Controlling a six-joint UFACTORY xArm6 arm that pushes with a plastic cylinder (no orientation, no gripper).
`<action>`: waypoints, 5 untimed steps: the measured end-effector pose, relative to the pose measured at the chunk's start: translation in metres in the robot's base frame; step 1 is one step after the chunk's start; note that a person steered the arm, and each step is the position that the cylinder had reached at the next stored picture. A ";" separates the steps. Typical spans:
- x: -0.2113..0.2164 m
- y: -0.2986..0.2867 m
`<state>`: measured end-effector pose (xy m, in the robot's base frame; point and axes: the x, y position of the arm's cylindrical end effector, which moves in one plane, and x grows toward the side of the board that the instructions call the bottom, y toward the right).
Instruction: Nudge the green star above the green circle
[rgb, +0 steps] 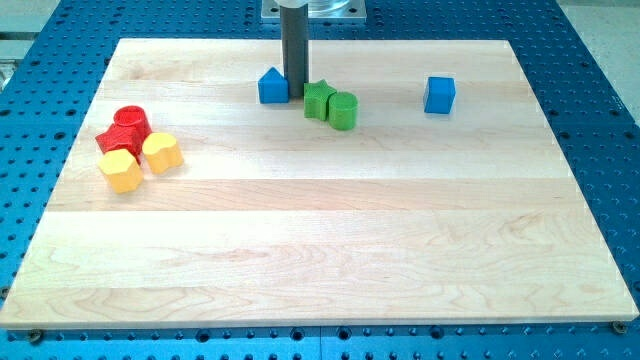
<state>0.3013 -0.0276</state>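
Observation:
The green star (318, 100) lies near the view's top centre of the wooden board (320, 240). The green circle (343, 110) touches it on the right and slightly lower. My tip (296, 95) stands at the star's upper left edge, between the star and a blue house-shaped block (272, 87). The rod rises straight up from there to the view's top.
A blue cube (439, 95) sits at the upper right. At the left is a cluster: a red circle (131, 122), a red star (114, 139), a yellow heart (161, 152) and a yellow hexagon (121, 171).

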 end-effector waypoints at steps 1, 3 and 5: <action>0.039 -0.038; 0.066 0.008; 0.017 0.043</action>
<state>0.3179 0.0155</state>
